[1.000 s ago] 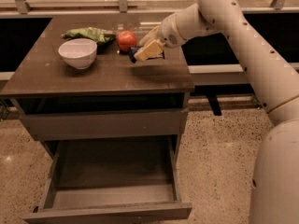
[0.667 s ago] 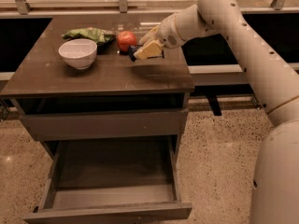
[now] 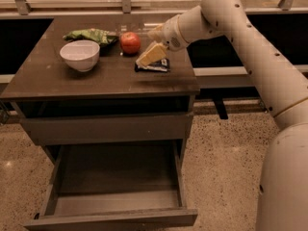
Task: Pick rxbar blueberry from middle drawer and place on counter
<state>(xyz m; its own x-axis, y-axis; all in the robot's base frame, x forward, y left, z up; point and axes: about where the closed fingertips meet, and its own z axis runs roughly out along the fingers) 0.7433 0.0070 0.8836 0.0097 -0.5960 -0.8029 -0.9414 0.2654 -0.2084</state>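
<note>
1. Arm [image 3: 250,47]: white and thick, it reaches in from the right and bends down over the far right part of the counter.
2. Counter [image 3: 57,81]: a glossy dark brown top that carries all the small things.
3. Drawer [image 3: 115,219]: it stands pulled out down low. Its box is dark, and from where I stand nothing shows in it, so I take it the bar is already out.
4. Bowl [image 3: 80,55]: white, on the left half of the top.
5. Bag [image 3: 91,34]: green and crumpled, just behind the bowl.
6. Apple [image 3: 130,43]: red, just right of the bag and close to the left of the gripper.
7. Gripper [image 3: 152,55]: it hangs low over the right half of the counter, its tip over the bar. It is open and clear of the bar.
8. Bar [image 3: 156,67]: small, in a dark wrapper, it lies flat on the counter under the gripper, near the apple but apart from it and well back from the front edge.
9. Handling, as I judge it: light and thin, firm inside a slick, crinkly wrapper. The best hold is across the narrow width at the middle of the long edges. Lying flat, it offers little to pinch and may skid if nudged. A hard squeeze would dent it.
</note>
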